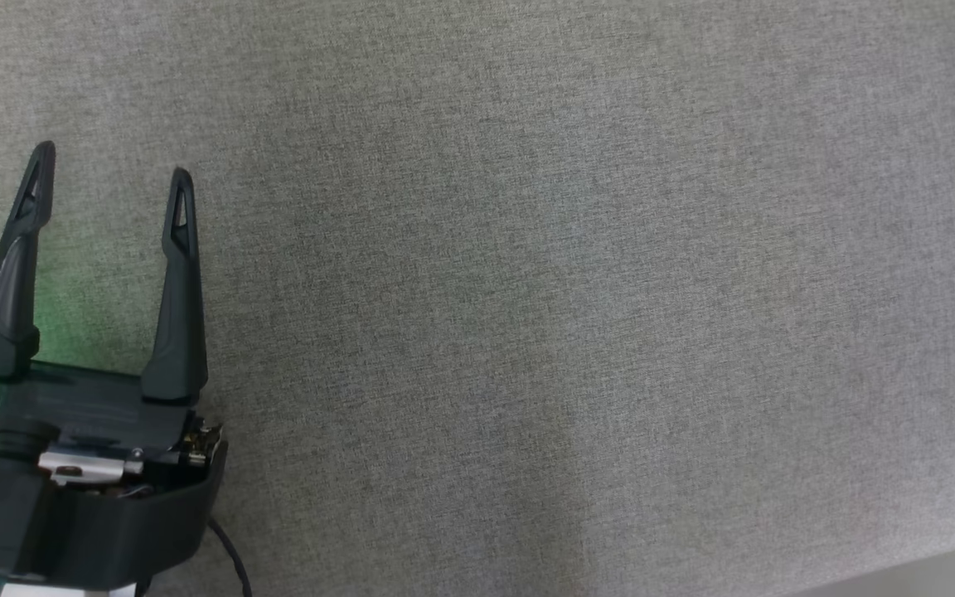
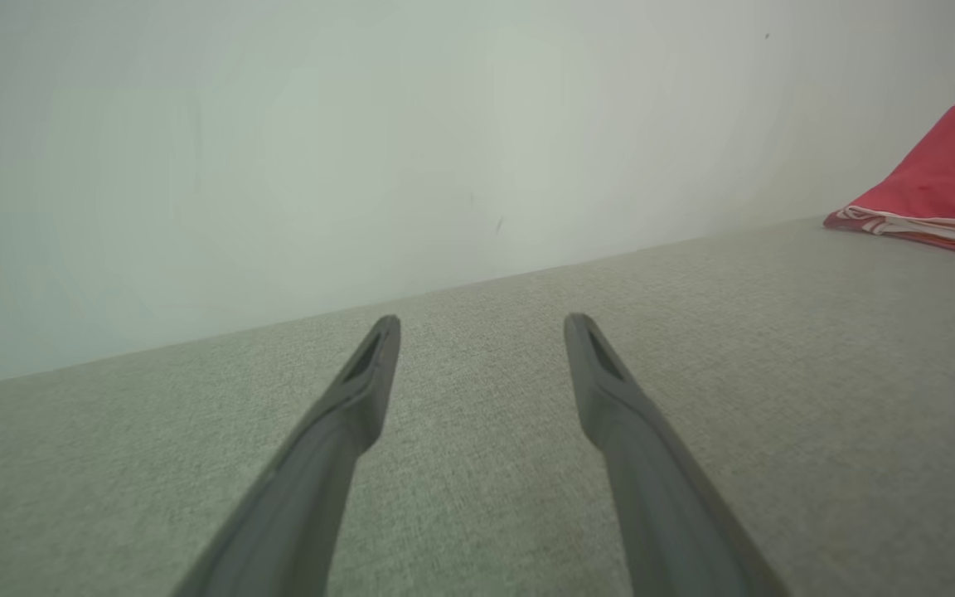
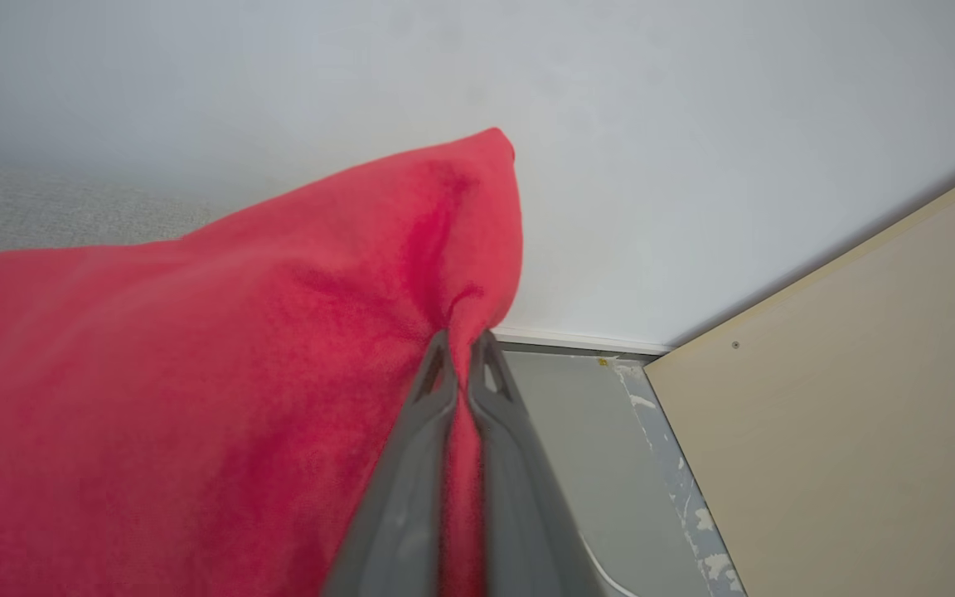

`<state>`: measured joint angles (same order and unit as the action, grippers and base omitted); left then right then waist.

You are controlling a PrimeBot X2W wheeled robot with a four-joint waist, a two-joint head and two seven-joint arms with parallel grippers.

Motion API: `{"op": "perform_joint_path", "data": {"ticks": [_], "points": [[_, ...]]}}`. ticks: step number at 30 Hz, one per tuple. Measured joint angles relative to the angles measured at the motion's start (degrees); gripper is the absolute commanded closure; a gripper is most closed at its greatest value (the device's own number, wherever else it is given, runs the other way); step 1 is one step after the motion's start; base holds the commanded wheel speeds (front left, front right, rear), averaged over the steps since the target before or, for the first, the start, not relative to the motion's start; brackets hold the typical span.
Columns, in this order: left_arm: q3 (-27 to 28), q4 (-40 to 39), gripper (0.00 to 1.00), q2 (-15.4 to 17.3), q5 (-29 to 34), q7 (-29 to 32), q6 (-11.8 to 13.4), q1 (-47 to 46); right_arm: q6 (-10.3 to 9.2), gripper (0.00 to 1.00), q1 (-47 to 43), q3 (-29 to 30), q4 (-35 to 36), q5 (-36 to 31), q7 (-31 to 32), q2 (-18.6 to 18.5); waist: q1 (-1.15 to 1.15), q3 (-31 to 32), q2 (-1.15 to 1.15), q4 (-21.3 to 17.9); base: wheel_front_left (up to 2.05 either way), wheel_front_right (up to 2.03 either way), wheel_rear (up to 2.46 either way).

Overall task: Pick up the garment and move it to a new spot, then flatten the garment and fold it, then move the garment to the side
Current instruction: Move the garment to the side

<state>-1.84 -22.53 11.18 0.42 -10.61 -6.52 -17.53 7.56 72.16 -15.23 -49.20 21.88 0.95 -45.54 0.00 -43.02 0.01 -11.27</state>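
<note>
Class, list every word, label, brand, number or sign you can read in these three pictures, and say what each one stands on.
No text can be read here.
red garment: white trim, no legible print.
yellow sticker on the floor: too small to read.
left gripper: no label legible on its dark body.

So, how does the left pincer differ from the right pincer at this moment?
The left pincer stands wide open; the right pincer is shut. The left pincer holds nothing, while the right pincer pinches a fold of the red garment. The left pincer is over the bare grey fabric surface, apart from the garment; the right pincer touches it. Both have two long dark fingers.
</note>
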Motion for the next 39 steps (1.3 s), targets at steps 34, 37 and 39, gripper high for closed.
{"op": "perform_joint_path", "data": {"ticks": [34, 37, 39], "points": [[0.8, 16.8, 0.00, -4.6, -6.5, -4.4, 3.4, 10.6, 0.00, 0.00, -21.4, 3.6, 13.8, -3.1, -13.1, 14.5, -0.02, 19.9, -0.02, 3.1, 0.00, 0.00, 0.00], [0.9, 18.1, 0.00, -5.1, -7.1, -4.4, 3.4, 11.5, 0.00, 0.00, -27.3, 5.3, 17.3, -2.7, -13.1, 16.6, -0.02, 23.1, -0.02, 3.8, 0.00, 0.00, 0.00], [1.0, 18.9, 0.00, -5.4, -7.4, -4.4, 3.4, 11.9, 0.00, 0.00, -31.4, 6.9, 19.9, -2.7, -13.0, 17.8, -0.02, 25.0, -0.02, 4.3, 0.00, 0.00, 0.00]]}}
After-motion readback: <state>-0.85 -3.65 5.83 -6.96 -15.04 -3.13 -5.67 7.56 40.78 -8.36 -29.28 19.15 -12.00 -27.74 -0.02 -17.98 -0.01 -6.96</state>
